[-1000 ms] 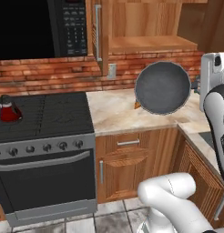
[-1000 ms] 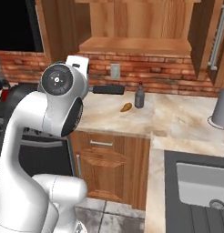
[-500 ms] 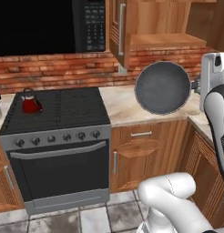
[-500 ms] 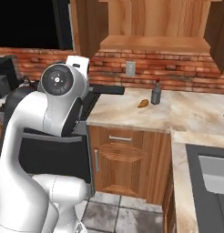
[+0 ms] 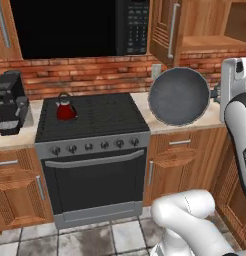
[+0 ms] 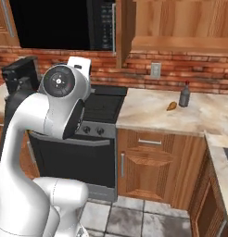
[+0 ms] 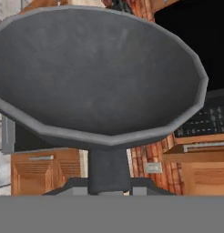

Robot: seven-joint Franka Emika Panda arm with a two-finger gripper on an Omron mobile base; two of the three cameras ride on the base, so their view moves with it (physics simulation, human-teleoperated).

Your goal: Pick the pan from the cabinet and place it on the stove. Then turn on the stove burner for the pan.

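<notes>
Now: your gripper [image 7: 109, 189] clamped on handle of pan [image 5: 179, 96], pan held tilted on edge above worktop [image 5: 215, 117], just right of stove [image 5: 90, 116]; move it left over bare grates, clear of red kettle [image 5: 65, 107] at left rear

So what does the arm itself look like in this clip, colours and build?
The arm is glossy white with rounded, tube-like links. A large round joint cap is dark grey with a small pale mark at its centre. Another white link has a dark band at its joint. No cables show. The fingertips are small and dark.
</notes>
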